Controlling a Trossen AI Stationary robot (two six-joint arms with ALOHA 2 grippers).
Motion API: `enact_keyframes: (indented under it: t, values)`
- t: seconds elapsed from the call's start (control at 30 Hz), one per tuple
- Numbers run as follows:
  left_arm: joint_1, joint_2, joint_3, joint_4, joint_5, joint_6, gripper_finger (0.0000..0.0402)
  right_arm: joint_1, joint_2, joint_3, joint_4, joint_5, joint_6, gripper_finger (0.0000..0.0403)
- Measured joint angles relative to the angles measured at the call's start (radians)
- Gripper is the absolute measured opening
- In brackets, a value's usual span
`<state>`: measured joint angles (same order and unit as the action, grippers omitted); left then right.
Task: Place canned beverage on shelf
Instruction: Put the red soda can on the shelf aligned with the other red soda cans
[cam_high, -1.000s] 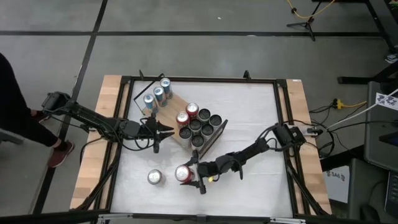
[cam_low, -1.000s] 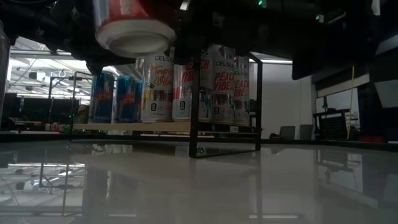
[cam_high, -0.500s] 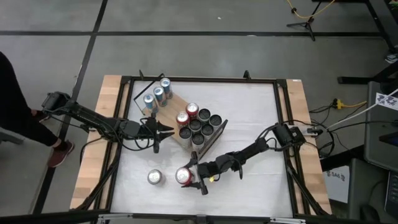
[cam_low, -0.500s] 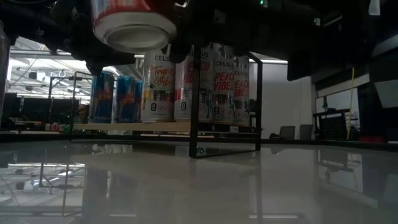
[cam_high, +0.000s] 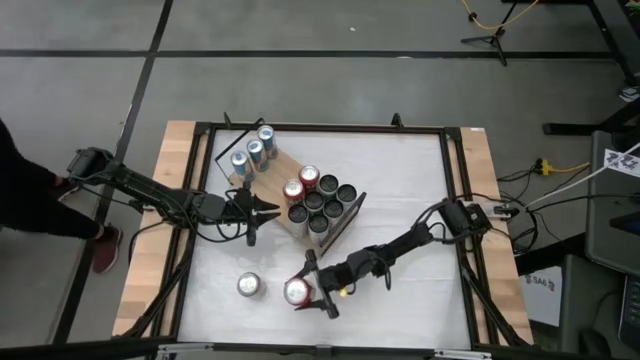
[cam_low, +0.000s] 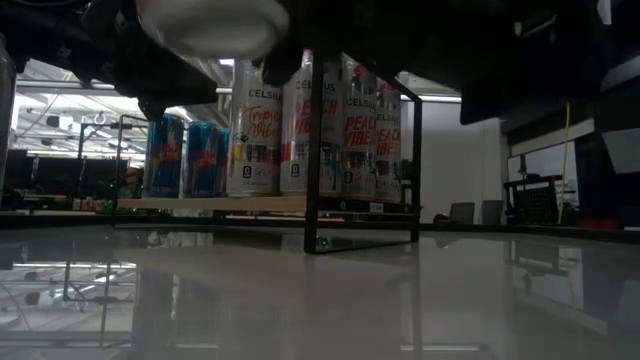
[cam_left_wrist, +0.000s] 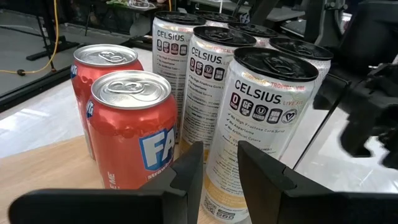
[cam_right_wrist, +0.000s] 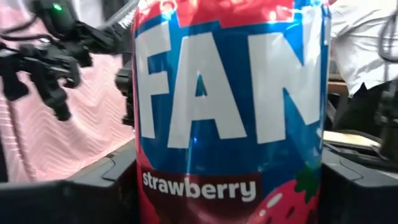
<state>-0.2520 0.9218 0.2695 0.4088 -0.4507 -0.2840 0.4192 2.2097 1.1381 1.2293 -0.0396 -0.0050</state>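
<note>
Can (cam_right_wrist: 230, 106) between right gripper (cam_high: 312, 291) fingers

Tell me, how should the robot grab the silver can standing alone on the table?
Probably around its round side wall, coming in level from the open table side. The lone silver can stands upright, so a pincer can straddle its curved body; its flat top offers no handle.
</note>
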Motion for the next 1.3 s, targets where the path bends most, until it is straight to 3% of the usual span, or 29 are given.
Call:
enact_keyframes:
  t: [0.23, 0.47, 1.03, 1.3]
  values:
    - [0.0, 0.0, 0.0, -0.004, 0.0, 0.0, 0.0093, 0.027, 0.0, 0.044, -0.054, -0.006, 0.001, 0.0291]
    - [0.0, 0.0, 0.0, -0.005, 0.0, 0.0, 0.0093, 0.082, 0.042, 0.064, -0.049, 0.156, -0.069, 0.0293]
    - [0.0, 0.0, 0.0, -0.011, 0.0, 0.0, 0.0093, 0.104, 0.216, 0.195, -0.044, 0.329, -0.026, 0.0295]
    - [0.0, 0.0, 0.0, -0.012, 0.0, 0.0, 0.0093, 0.104, 0.277, 0.219, -0.022, 0.343, 0.011, 0.0295]
